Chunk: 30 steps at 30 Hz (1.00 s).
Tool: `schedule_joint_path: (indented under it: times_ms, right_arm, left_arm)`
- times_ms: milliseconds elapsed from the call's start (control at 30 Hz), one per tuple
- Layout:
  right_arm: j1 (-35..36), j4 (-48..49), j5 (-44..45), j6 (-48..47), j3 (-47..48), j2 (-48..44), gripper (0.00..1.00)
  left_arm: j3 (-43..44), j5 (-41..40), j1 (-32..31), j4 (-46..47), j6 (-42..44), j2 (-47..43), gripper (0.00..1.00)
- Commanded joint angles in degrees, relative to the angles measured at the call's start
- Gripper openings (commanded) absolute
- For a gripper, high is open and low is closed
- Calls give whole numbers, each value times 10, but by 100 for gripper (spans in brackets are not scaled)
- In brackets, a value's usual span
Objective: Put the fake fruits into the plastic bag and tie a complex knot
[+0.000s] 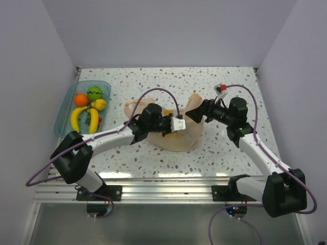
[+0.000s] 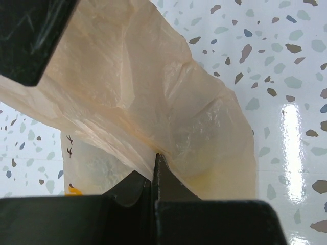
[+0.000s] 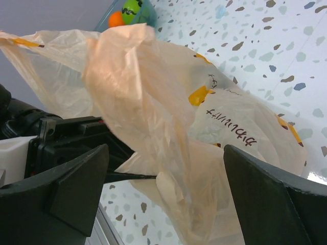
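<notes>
Left hand: closed tight; a fold of the thin translucent peach-orange plastic bag is pinched between its fingers.
Right hand: spread wide, nothing gripped; the bag's film is seen between its fingers.
Bag: laid at the middle of the speckled tabletop, between both hands.
Fruits: the small glossy plastic fruits are gathered in the clear blue rectangular tray at the far left, well apart from the bag.
</notes>
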Motion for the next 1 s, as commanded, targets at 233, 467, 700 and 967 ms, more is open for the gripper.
schedule_joint_path:
  times_ms: [233, 467, 700, 967]
  right_arm:
    - [39, 91, 83, 74, -16, 36, 89]
    - [45, 93, 120, 83, 4, 77, 37]
    - [46, 49, 110, -9, 51, 78, 0]
    - [47, 10, 76, -69, 53, 73, 0]
  left_arm:
    - [42, 0, -18, 36, -19, 19, 0]
    - [46, -16, -33, 48, -32, 28, 0]
    - [62, 32, -8, -51, -110, -57, 31]
    - [152, 127, 83, -255, -153, -236, 74]
